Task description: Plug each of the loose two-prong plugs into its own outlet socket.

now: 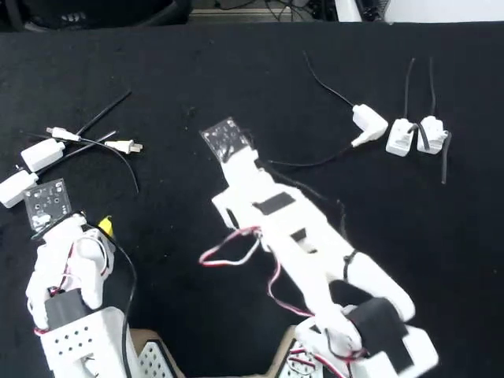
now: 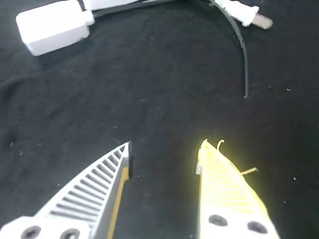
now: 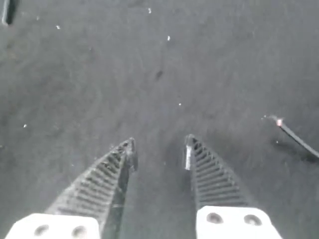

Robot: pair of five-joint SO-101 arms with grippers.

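Where the matte black surface [image 1: 197, 71] spreads under both arms, the left tool [image 2: 164, 152] hangs parted and empty, its ribbed fingers [image 2: 99, 179] one white, one yellow. Beyond it lie a boxy white outlet socket [image 2: 54, 25] and a white two-prong plug [image 2: 244, 12] on a thin black cord [image 2: 243, 55]. The right tool [image 3: 159, 149], likewise spread, grips nothing. From above, an angled white plug-and-socket pair sits near two more such joined pairs [image 1: 400, 138].

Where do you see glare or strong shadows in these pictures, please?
High view: the bent white plug-and-socket pair burns bright against the black cloth, with no clear shadow. Left wrist view: the white socket block glares, its faces nearly blank. Right wrist view: even, dim light on the cloth; no glare.
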